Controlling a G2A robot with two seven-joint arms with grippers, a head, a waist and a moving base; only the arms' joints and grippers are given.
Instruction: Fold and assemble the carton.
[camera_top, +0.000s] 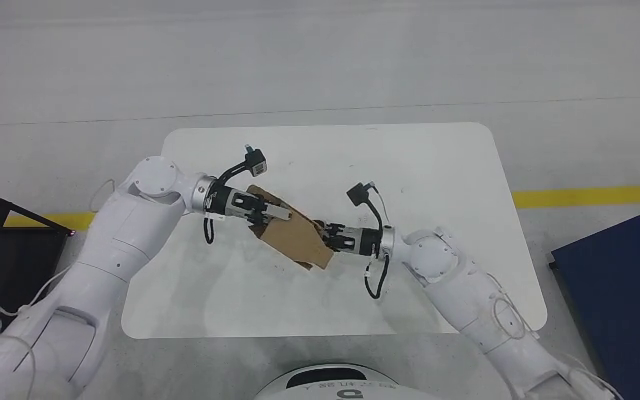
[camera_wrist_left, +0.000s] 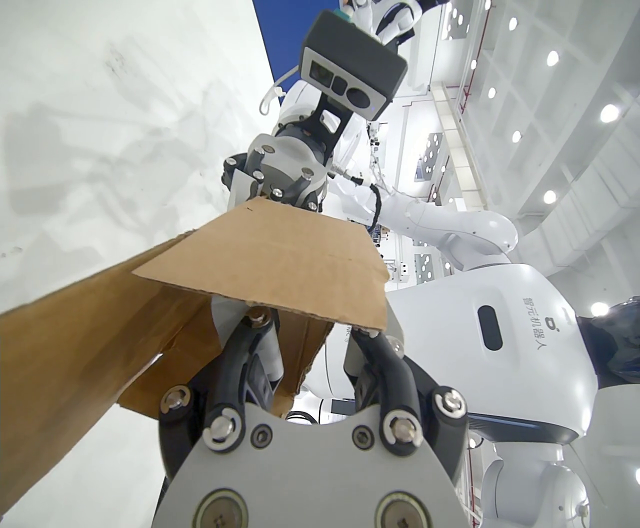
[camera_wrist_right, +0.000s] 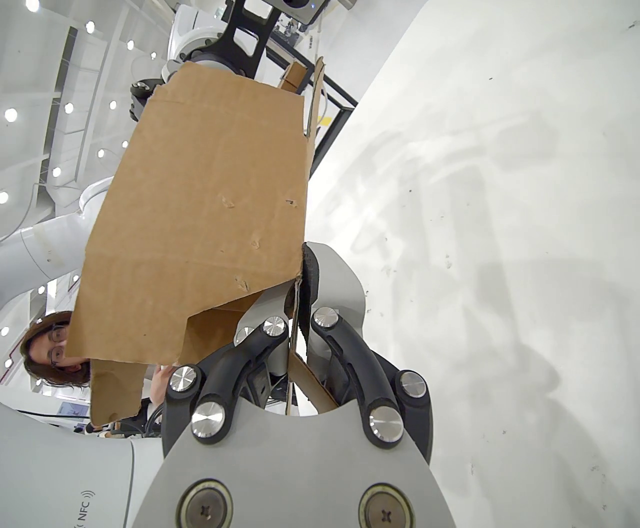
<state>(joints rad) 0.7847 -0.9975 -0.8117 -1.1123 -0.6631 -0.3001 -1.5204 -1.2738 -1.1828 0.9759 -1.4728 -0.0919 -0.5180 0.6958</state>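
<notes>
A brown cardboard carton, partly unfolded, hangs above the middle of the white table between both grippers. My right gripper holds its near-right end; in the right wrist view the gripper is shut on a thin edge of the carton. My left gripper is at the far-left end. In the left wrist view its fingers stand apart on either side of a carton wall, and a flap hides the tips. The right gripper shows beyond that flap.
Bare white tabletop surrounds the carton on all sides. A yellow floor line runs past the table's right side, with a blue object on the floor there. A dark frame stands off the left edge.
</notes>
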